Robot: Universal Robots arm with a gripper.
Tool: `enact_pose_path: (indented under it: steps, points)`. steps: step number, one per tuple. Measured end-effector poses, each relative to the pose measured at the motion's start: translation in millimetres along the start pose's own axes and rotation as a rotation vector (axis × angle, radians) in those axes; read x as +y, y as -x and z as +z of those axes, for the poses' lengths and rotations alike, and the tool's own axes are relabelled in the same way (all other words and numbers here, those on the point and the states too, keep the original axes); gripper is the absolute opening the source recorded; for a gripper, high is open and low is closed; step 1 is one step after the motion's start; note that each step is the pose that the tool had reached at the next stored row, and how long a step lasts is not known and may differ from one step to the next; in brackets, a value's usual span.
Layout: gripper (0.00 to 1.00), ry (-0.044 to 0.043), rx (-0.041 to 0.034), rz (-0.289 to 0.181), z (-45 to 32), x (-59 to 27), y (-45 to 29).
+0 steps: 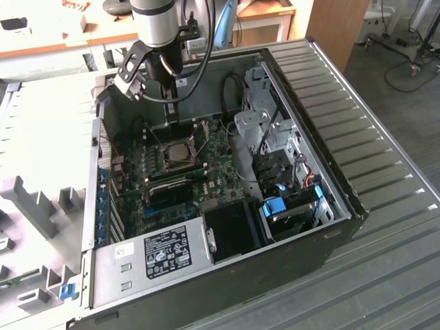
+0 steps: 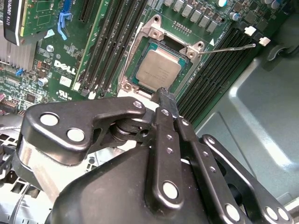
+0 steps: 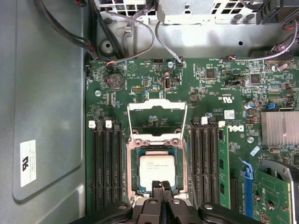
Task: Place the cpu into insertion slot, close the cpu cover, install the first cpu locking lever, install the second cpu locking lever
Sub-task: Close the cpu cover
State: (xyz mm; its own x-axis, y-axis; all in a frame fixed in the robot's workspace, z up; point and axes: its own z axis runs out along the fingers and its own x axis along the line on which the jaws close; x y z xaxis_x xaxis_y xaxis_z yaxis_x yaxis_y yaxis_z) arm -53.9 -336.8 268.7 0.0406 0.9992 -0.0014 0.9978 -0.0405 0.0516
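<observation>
cpu (image 3: 157, 170): silvery-grey square chip, lying flat, seated in the slot, top uncovered.
insertion slot (image 3: 135, 177): dark square socket on the green board, between black memory slots, chip inside.
cpu cover (image 3: 156, 106): silvery window frame, swung open, hinged at the slot's edge.

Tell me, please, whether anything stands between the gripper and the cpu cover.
Nothing visible rises between them. In the first wrist view the gripper is at one edge of the cpu, which lies flat in the insertion slot. The cpu cover lies swung open past the opposite edge.
</observation>
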Motion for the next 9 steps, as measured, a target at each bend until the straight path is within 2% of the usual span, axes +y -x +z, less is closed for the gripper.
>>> enact_pose_path:
  steps: [9]
  points:
    - [0.11,-0.0002,0.0001,0.000,-1.3,0.5,0.0]
